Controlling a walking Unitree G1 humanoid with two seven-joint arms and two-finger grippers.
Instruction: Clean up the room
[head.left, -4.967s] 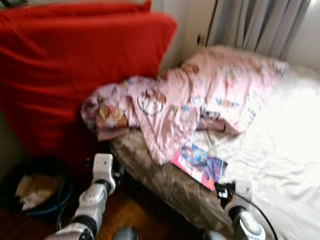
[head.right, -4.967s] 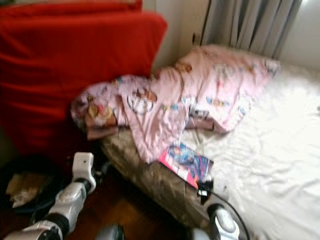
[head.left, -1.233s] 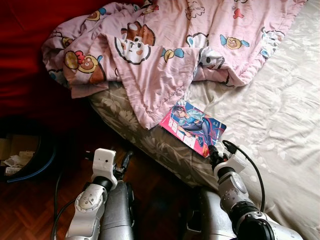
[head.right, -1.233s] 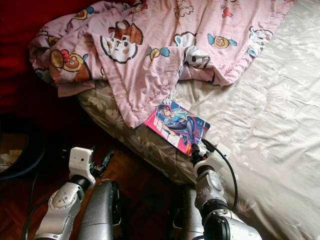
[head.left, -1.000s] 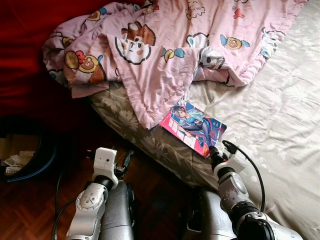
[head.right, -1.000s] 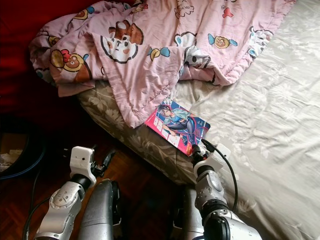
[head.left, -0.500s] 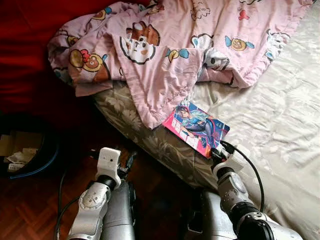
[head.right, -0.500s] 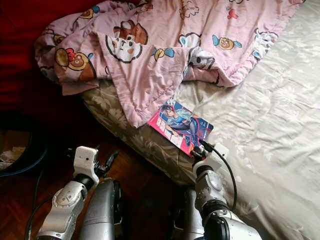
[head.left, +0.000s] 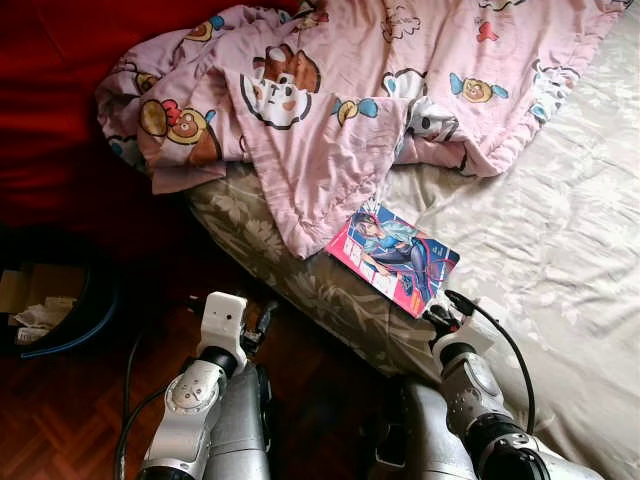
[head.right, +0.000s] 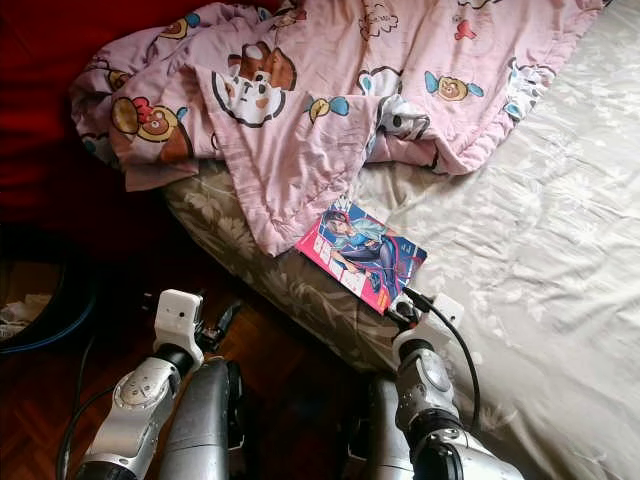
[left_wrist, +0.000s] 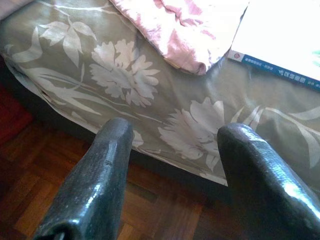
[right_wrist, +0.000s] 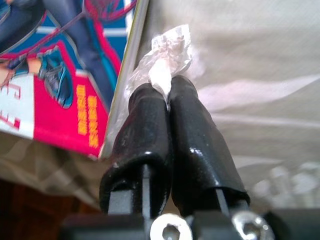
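- Right pincer (right_wrist: 167, 97): fingers pressed together on a small crumpled plastic wrapper (right_wrist: 167, 52), pinched by its lower end with most of it sticking out past the tips. I see it at the near corner of the comic book (head.left: 393, 256), over the pale bedsheet (head.left: 560, 230).
- Left pincer (left_wrist: 175, 165): fingers spread wide, nothing between them. It hangs over the wood floor (head.left: 60, 420), short of the floral side of the bed and below the book.
- Comic book lies flat near the bed's edge, just below the hanging fold of the pink cartoon blanket (head.left: 340, 100); one far corner looks tucked at or under that fold.
- My read of the step: carry the wrapper away as rubbish. A dark bin (head.left: 60, 310) with paper in it sits on the floor, well away from the book on the left-arm side.
- To do it well: keep the pinch firm, since the hold is on a thin tail of film. Lift clear before swinging, so the tips do not drag the book's corner off the bed.
- Hard to make out: whether the wrapper touches the book's edge. The bin is cut off by the frame edge and dim. The blanket may hide more clutter; I cannot tell.
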